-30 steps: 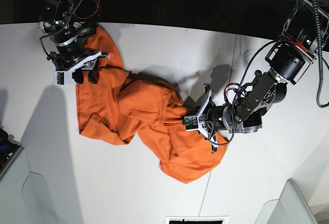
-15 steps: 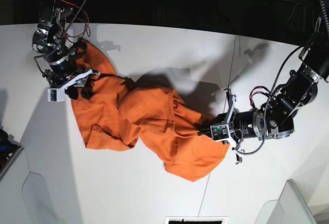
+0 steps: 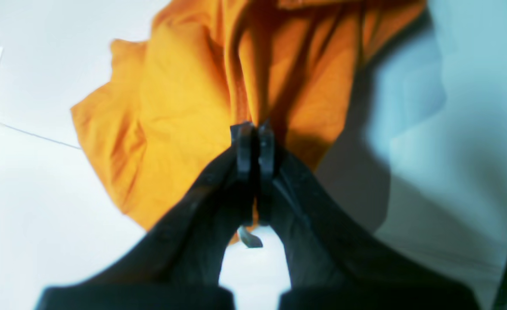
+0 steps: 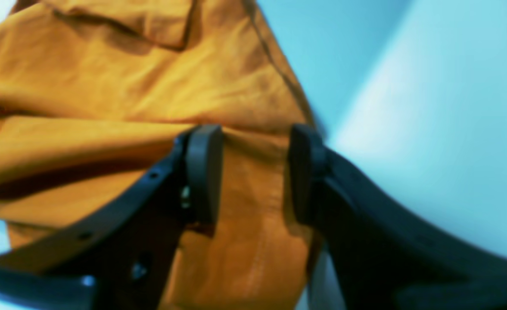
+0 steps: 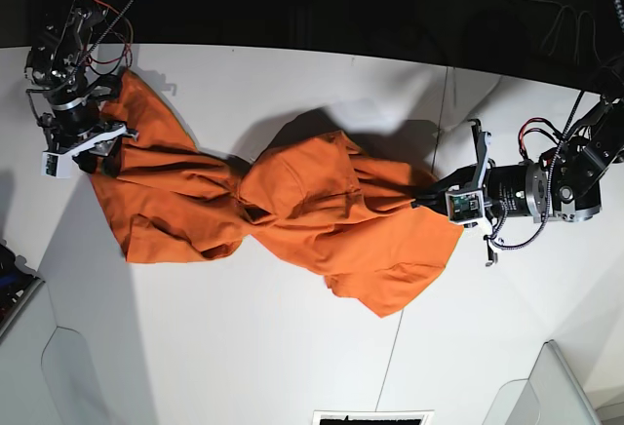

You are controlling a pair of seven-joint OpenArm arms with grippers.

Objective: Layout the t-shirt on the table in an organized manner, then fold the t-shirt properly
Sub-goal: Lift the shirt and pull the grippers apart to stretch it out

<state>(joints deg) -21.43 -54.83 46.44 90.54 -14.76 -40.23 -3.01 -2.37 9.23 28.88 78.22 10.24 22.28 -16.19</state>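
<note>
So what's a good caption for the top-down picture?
Two grippers, left and right, stretch a twisted orange t-shirt across the white table.

dark backdrop [image 5: 322, 1] behind, grey bins [image 5: 49, 367] at lower corners

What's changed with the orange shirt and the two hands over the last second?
Both hands moved apart: the left hand toward the base view's right, the right hand toward its left. The t-shirt got stretched out between them, still twisted mid-span. The left hand stayed shut on cloth; the right hand's fingers stayed apart around a fold.
</note>
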